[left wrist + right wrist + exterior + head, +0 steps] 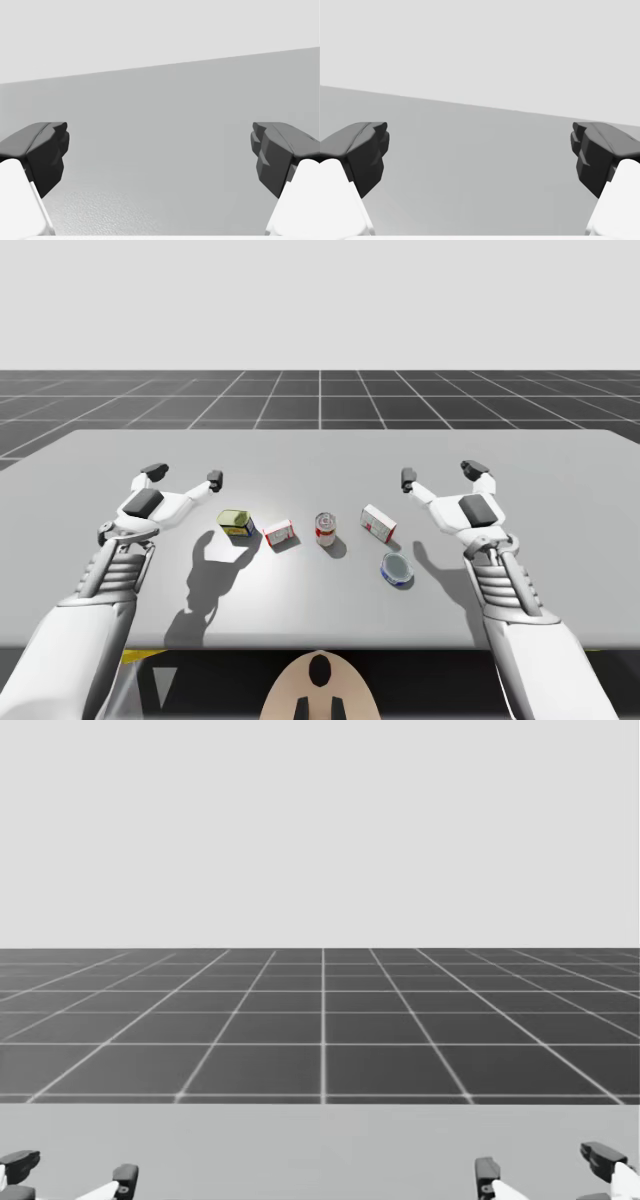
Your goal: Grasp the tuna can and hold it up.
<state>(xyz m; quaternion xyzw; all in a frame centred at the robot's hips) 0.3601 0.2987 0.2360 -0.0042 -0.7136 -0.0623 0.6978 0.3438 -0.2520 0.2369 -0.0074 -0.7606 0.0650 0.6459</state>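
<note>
high view: tuna can sits near a red-white box.

A pale grey desk is carrying five small things, all sitting in a loose row near its front middle. A yellow tin is sitting at the left end, with a small red box just beside it. A red can is standing upright in the middle. A red-and-white box is lying to its right, and a flat blue can is resting nearer the front edge, close to that box.
</note>
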